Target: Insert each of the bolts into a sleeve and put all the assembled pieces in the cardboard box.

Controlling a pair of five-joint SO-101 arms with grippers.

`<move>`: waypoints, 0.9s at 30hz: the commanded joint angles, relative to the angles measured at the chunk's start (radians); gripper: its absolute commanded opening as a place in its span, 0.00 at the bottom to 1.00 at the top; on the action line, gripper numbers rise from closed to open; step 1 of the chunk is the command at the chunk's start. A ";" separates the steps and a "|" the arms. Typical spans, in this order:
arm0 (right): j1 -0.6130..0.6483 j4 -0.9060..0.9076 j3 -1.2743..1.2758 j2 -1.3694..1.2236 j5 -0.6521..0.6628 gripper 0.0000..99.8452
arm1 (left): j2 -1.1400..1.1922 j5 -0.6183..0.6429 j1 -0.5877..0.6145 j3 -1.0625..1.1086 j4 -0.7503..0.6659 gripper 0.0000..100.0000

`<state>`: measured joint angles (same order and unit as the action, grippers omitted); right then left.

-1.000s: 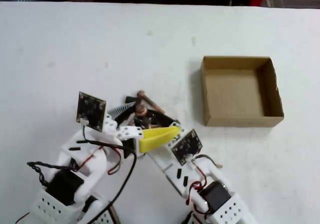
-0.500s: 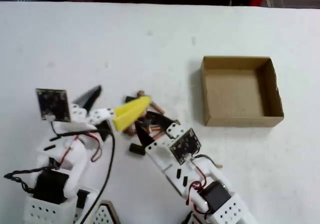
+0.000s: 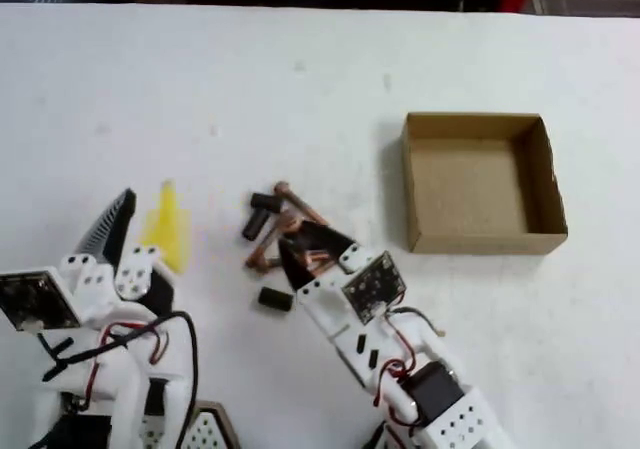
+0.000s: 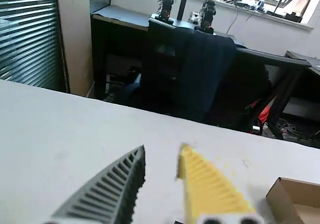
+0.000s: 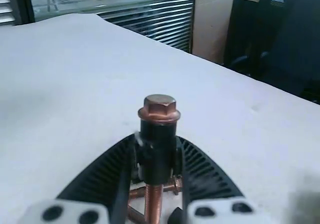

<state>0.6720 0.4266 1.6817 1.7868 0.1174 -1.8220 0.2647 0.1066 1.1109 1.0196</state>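
Right fingers (image 5: 200,170) tight around sleeve (image 5: 157,154) with bolt (image 5: 159,109) inside; left fingers (image 4: 210,189) apart.

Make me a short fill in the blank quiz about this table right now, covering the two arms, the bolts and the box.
1. The cardboard box is ___ inside.
2. The right tool is shut on a ___ sleeve with a copper bolt through it.
3. The left tool stands ___.
4. Its fingers are grey and ___.

Missing words: empty; black; open; yellow.
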 commanded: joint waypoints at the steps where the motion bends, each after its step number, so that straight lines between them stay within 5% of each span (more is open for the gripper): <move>1: -0.082 -0.002 0.009 0.013 0.002 0.02 | -0.004 -0.005 0.033 0.031 0.002 0.03; 17: -0.349 0.010 -0.035 0.013 0.003 0.02 | -0.004 -0.287 0.044 0.399 0.143 0.02; 27: -0.455 0.361 -0.327 0.010 0.003 0.02 | -0.004 -0.331 0.045 0.519 0.192 0.02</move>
<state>0.2348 0.7181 1.4991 1.7868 0.1174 -1.8174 -0.0560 0.1435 1.6187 1.2037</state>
